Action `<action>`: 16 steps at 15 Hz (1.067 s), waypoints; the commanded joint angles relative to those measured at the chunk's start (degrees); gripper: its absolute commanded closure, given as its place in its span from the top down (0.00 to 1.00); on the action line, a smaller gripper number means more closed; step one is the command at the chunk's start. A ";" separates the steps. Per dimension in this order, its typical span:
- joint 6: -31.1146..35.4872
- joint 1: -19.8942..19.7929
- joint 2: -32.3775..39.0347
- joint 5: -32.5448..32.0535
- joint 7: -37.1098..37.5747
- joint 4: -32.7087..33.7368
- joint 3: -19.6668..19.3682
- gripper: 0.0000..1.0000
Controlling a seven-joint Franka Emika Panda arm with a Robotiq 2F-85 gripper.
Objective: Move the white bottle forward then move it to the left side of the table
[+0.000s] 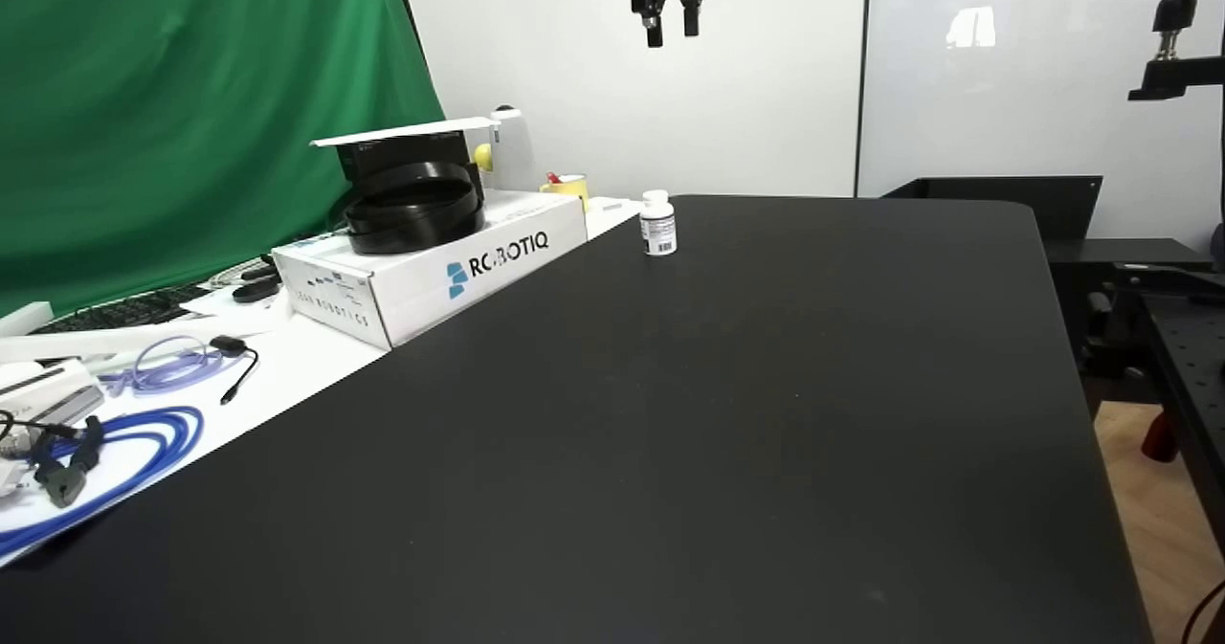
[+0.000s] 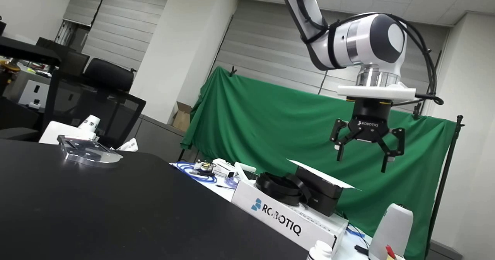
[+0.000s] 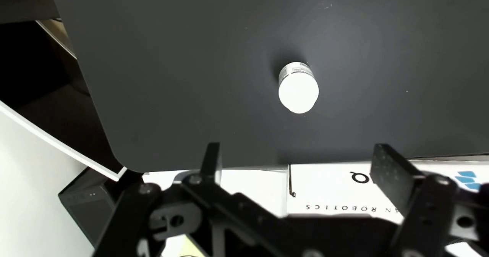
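Observation:
The white bottle (image 1: 658, 228) stands upright on the black table (image 1: 718, 414), near its far edge and beside the white side surface. In an exterior view only the bottle's cap and shoulder (image 2: 320, 251) show at the bottom edge. In the wrist view the bottle (image 3: 298, 91) is seen from above, cap toward the camera, beyond the fingertips. My gripper (image 2: 362, 163) is open and empty, high above the table. In an exterior view the gripper (image 1: 673, 33) hangs well above the bottle. In the wrist view its two fingers (image 3: 296, 152) are wide apart.
A white printed box (image 1: 478, 261) with black straps (image 1: 416, 209) and a black box on top stands along the table's edge. Blue cables (image 1: 158, 443) and a small yellow item (image 1: 569, 188) lie beyond that edge. A clear plastic piece (image 2: 89, 151) lies on the table's far corner.

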 commanded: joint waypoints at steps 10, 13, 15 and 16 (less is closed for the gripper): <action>2.27 -2.09 14.97 -0.45 4.04 14.02 3.56 1.00; 2.69 -2.50 20.28 -0.85 4.77 18.08 3.72 1.00; 2.08 -2.91 23.12 -0.65 5.26 20.43 3.90 1.00; 1.65 -3.14 24.49 -0.57 5.67 21.52 3.95 1.00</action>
